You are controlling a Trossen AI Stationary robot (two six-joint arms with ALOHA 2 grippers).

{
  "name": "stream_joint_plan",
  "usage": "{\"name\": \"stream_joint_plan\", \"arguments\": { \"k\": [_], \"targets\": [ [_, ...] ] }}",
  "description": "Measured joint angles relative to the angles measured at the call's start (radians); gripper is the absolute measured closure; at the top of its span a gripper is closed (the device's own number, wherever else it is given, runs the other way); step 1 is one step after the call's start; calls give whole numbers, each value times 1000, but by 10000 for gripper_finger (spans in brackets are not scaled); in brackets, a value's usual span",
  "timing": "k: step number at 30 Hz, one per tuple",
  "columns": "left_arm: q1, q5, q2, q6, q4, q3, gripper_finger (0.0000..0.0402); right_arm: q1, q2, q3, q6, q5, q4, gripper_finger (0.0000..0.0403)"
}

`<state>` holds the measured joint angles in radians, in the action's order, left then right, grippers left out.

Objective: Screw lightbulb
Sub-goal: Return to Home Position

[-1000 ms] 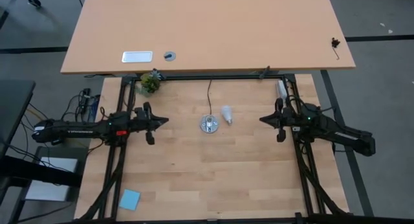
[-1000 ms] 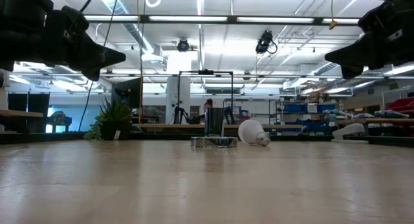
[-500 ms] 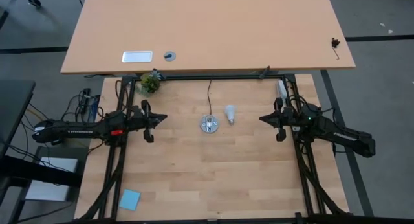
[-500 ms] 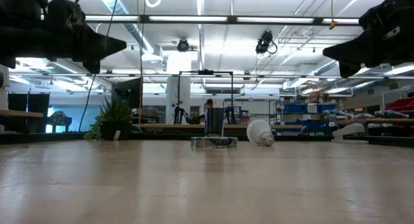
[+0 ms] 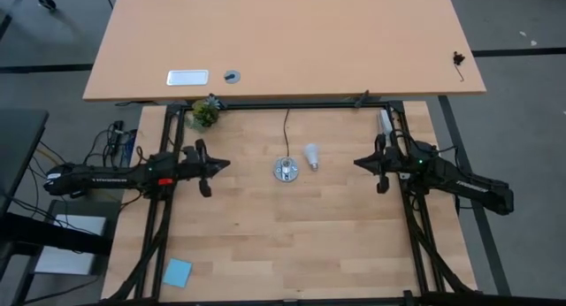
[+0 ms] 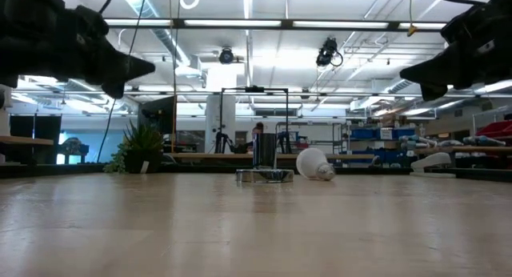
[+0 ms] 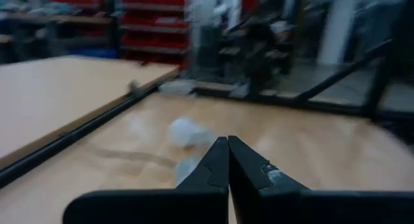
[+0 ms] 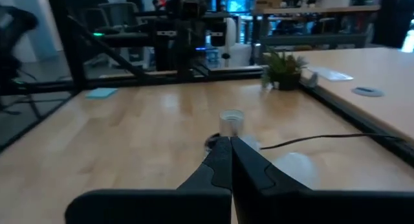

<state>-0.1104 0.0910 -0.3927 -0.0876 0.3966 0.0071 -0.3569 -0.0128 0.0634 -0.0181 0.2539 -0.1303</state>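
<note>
Far left first: the left tool (image 5: 217, 164) hangs over the counter's (image 5: 292, 244) left edge, raised well off the wood, and its wrist view shows the two fingers (image 7: 217, 160) clenched tip to tip on nothing. Moving in, the silver socket disc (image 5: 285, 170) sits mid-counter with its black cord (image 5: 285, 132) running off to the far edge, and the socket is empty. Just right of it, close beside the disc, the lightbulb (image 5: 310, 156) lies loose on the counter. Far right, the right tool (image 5: 361, 163) hovers at the right edge, pinched shut and empty too. So, my read: no bulb is screwed in at this moment, both arms look parked, and any screwing would need a fresh pick-up. The high view gives the layout and the cord. The low view adds what that one can't: the bulb is tipped on its side, grey base at its right end, and both tools are clear of the surface. The wrist views settle the closed fingers.
</note>
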Motion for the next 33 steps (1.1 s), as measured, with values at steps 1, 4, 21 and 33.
{"name": "stream_joint_plan", "arguments": {
  "k": [1, 4, 21, 33],
  "targets": [
    [0, -31, 0, 0, 18, 0, 399, 0, 0, 0, -6, 15, 0, 398],
    [-1, -50, 1, -2, 31, 0, 399, 0, 1, 1, -15, 51, 0, 398],
    [-4, 162, -2, 27, -108, 0, 398, 0, 2, 1, -118, -220, -16, 378],
    [-4, 163, -2, 32, -103, 0, 397, 0, 2, 0, -66, -244, -17, 386]
  ]
}}
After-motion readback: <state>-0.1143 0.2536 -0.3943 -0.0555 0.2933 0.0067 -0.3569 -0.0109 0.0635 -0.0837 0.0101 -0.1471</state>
